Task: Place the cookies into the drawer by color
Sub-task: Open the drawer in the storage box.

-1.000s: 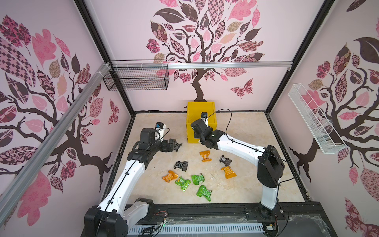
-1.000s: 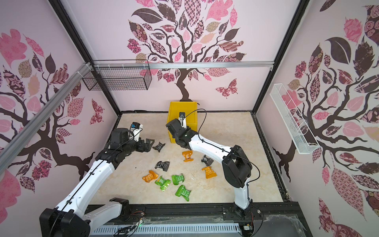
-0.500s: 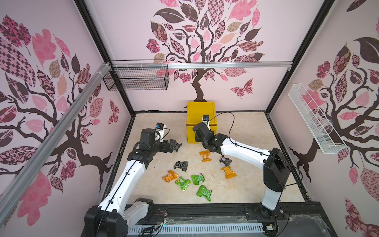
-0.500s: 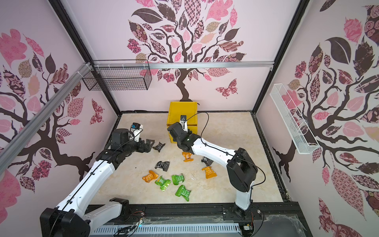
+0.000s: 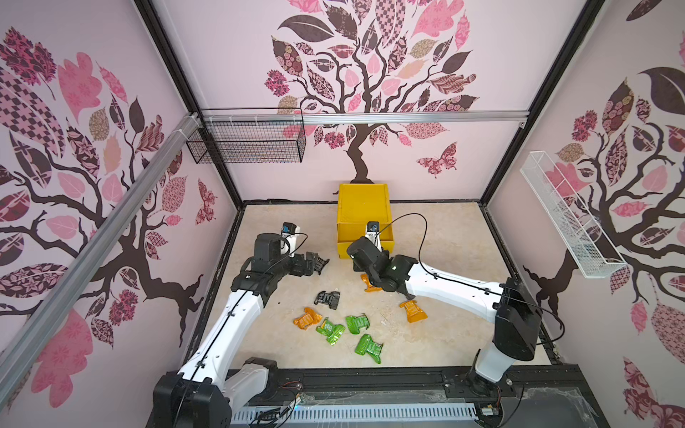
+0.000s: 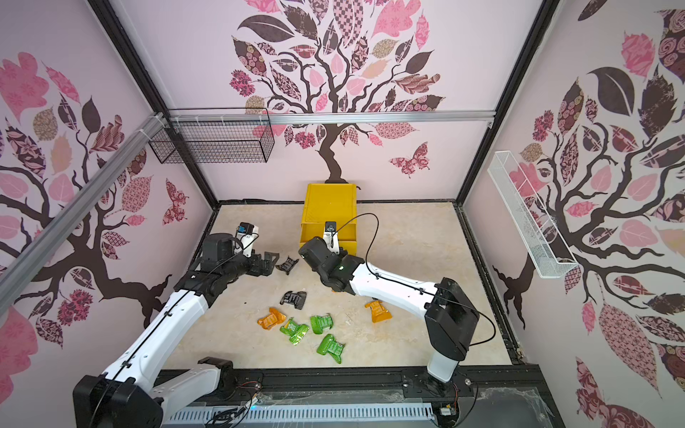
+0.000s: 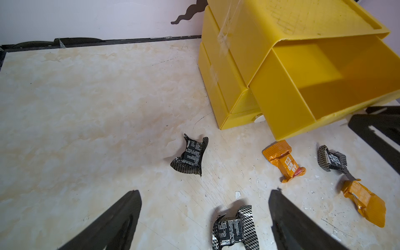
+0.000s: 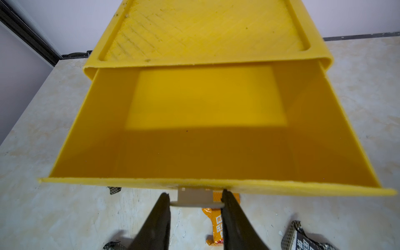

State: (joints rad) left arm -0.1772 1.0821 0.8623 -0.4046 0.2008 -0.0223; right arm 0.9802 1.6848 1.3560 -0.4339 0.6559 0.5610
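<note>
Left arm extends over the pale marble-patterned tabletop [image 5: 444, 229]. Left gripper [image 7: 205, 192]: black fingers [image 7: 121, 220] spread wide apart, raised clear of the surface, touching no packet.

Just off its tips in both top views lies a black checker-weave foil cookie packet [image 6: 287, 264]. A second black packet [image 5: 328, 298] lies apart from it, nearer the robot's base.

Nearer the base again, a loose cluster. An orange foil packet [image 5: 307, 318] sits on its left edge, just beside a green foil packet [image 5: 331, 329]. A second green packet [image 5: 357, 322] is close on the right, and a third green packet [image 5: 368, 348] lies nearest the base.

Centre, against the back wall: bright yellow plastic chest of stacked drawers [image 5: 363, 202]. Its top drawer [image 8: 71, 140] stands slid out toward the arms.

Right gripper [image 8: 194, 192]: fingers clamped on the small white tab handle [image 8: 194, 198] at that drawer's front edge.

A second orange packet [image 7: 283, 160] lies on the table just in front of the open drawer, partly under the right arm in a top view. A third black packet [image 7: 333, 161] lies beside it. One crimped end of that packet reaches a third orange packet [image 5: 413, 310], farthest right; contact cannot be told.

All nine packets lie on the tabletop.
</note>
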